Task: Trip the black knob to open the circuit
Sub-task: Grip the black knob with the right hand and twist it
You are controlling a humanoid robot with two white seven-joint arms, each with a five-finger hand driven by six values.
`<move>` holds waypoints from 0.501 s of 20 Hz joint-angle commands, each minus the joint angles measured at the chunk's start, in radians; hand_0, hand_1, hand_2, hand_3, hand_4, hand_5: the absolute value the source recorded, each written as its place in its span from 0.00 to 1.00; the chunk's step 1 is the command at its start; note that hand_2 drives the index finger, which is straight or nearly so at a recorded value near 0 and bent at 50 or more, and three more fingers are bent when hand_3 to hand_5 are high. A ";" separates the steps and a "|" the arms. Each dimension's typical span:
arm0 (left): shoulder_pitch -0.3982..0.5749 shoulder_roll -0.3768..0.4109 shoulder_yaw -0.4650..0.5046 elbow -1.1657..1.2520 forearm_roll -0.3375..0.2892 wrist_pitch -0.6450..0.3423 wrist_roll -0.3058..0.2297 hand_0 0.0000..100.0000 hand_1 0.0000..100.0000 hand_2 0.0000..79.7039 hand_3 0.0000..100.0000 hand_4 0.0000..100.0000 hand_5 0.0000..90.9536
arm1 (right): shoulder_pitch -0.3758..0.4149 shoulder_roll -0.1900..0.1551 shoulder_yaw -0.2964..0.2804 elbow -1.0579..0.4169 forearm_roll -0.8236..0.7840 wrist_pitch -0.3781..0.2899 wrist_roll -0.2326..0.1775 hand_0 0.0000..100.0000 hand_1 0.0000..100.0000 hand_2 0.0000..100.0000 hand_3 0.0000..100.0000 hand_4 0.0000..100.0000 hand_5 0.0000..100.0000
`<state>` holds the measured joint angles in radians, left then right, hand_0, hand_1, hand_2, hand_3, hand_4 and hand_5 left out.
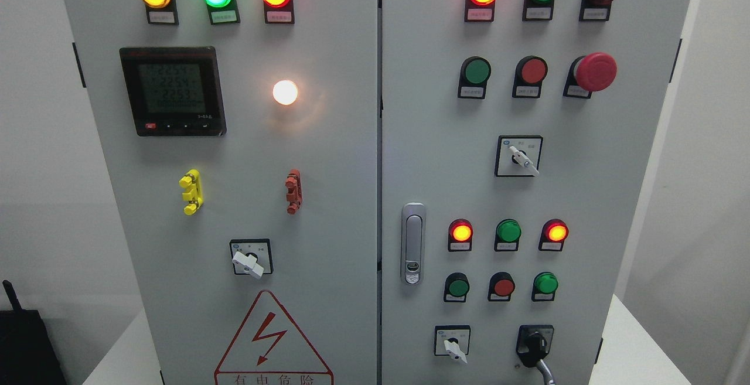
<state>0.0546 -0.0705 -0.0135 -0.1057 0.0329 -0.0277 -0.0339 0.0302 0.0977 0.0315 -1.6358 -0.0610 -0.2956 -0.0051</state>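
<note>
A grey electrical cabinet (328,156) with two doors fills the head view. The black knob (533,345) sits in a black square plate at the lower right of the right door, with a silvery lever (546,371) pointing down and to the right from it. Neither of my hands nor arms shows anywhere in the picture.
White selector switches (248,262) (522,159) (453,348) sit on both doors. Lit and unlit lamps, push buttons, a red mushroom button (595,71), a digital meter (173,90) and a door latch (413,243) are on the panels. A dark object (26,338) stands at lower left.
</note>
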 commanded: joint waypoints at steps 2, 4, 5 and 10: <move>-0.002 -0.002 0.001 0.000 0.002 0.000 0.000 0.12 0.39 0.00 0.00 0.00 0.00 | -0.018 0.005 0.039 -0.047 0.012 -0.013 0.022 1.00 0.85 0.00 0.96 0.90 0.92; -0.004 -0.002 0.001 0.000 0.002 0.000 0.000 0.12 0.39 0.00 0.00 0.00 0.00 | -0.018 0.005 0.044 -0.047 0.012 -0.013 0.020 1.00 0.85 0.00 0.96 0.90 0.92; -0.004 -0.002 0.001 0.000 0.002 0.000 0.000 0.12 0.39 0.00 0.00 0.00 0.00 | -0.018 0.005 0.044 -0.047 0.012 -0.013 0.020 1.00 0.85 0.00 0.96 0.90 0.92; -0.004 -0.002 0.001 0.000 0.002 -0.001 0.000 0.12 0.39 0.00 0.00 0.00 0.00 | -0.016 0.005 0.047 -0.048 0.010 -0.013 0.020 1.00 0.85 0.00 0.96 0.90 0.92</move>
<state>0.0546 -0.0705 -0.0135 -0.1057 0.0329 -0.0278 -0.0340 0.0302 0.0977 0.0375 -1.6360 -0.0610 -0.2946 -0.0101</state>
